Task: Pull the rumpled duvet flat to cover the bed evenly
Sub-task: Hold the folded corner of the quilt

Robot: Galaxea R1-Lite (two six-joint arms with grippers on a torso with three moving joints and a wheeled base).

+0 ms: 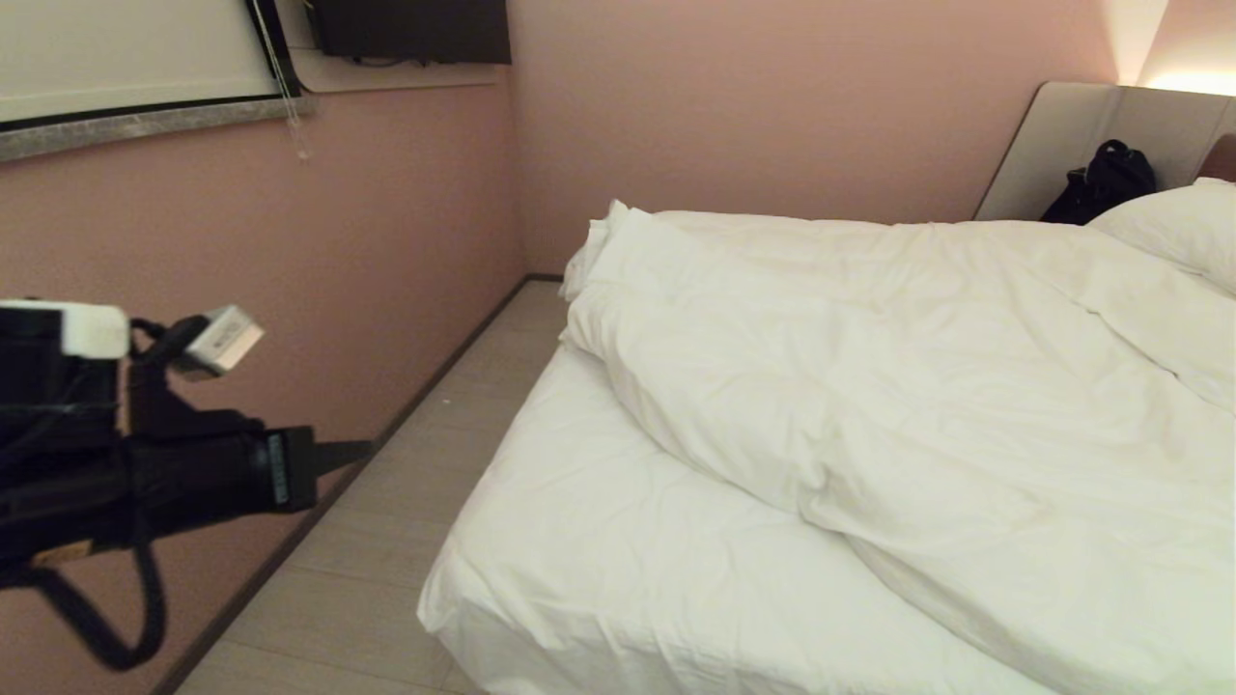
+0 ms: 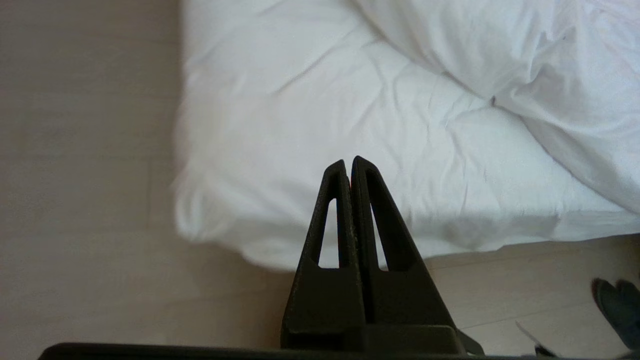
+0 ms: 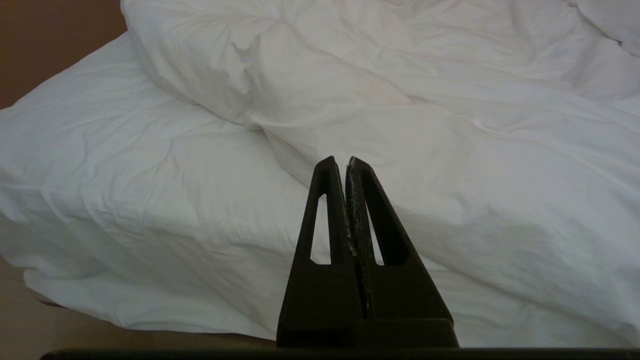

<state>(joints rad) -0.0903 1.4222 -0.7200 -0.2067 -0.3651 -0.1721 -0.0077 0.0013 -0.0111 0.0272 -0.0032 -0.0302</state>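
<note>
The puffy white duvet (image 1: 869,367) lies rumpled and bunched towards the far side and head of the bed, its folded edge running diagonally. The near corner of the bed's white sheet (image 1: 599,541) is left bare. My left gripper (image 1: 362,447) hangs shut and empty above the floor strip, left of the bed and clear of it. In its wrist view the left gripper (image 2: 348,161) points over the mattress corner (image 2: 325,100), with the duvet (image 2: 550,60) beyond. My right gripper (image 3: 340,160) is shut and empty, facing the duvet's folded edge (image 3: 450,125) and the bare sheet (image 3: 125,165).
A pink wall (image 1: 290,241) runs close along the bed's left, leaving a narrow strip of pale wood floor (image 1: 386,541). A pillow (image 1: 1178,227) and a black bag (image 1: 1101,183) lie against the beige headboard (image 1: 1072,125). A dark object (image 2: 617,305) lies on the floor.
</note>
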